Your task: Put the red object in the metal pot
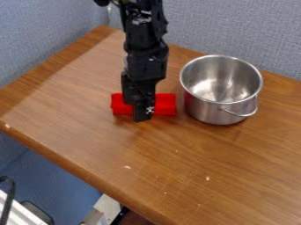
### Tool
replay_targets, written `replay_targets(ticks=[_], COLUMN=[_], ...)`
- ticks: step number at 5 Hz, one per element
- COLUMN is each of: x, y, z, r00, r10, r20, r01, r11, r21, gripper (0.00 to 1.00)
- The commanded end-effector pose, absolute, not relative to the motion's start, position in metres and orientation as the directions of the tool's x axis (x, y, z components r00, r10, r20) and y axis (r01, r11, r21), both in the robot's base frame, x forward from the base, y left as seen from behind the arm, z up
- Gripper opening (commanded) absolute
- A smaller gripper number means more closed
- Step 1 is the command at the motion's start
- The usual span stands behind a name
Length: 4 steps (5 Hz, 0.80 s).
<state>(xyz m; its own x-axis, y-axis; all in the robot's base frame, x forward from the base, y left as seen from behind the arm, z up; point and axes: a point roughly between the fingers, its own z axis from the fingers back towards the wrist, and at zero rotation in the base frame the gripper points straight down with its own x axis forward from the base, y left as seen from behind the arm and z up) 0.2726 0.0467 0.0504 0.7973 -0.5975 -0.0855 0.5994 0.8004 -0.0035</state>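
The red object is a short red bar lying on the wooden table, just left of the metal pot. My gripper comes straight down over the middle of the bar, its black fingers straddling it, so only the bar's two ends show. The fingers look closed against the bar, which still rests on the table. The pot stands upright and empty, its handle toward the front right.
A blue-grey wall stands behind the table. The table's left and front edges drop off to the floor. The arm's black column rises from the gripper toward the top of the view.
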Motion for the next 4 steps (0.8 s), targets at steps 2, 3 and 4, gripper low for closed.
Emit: replay_targets(ticks=[2,3,4], x=[0.2777,0.2776,0.2774], y=[0.0478,0.0483,0.0485], z=[0.0584,0.0574,0.0571], r00=[0.803,0.809,0.813], r10=[-0.592,-0.584,-0.577], r20=[-0.069,-0.072,-0.075], r01=[0.595,0.587,0.581], r11=[0.803,0.808,0.813], r21=[0.036,0.038,0.040], gripper=[0.00,0.00,0.00])
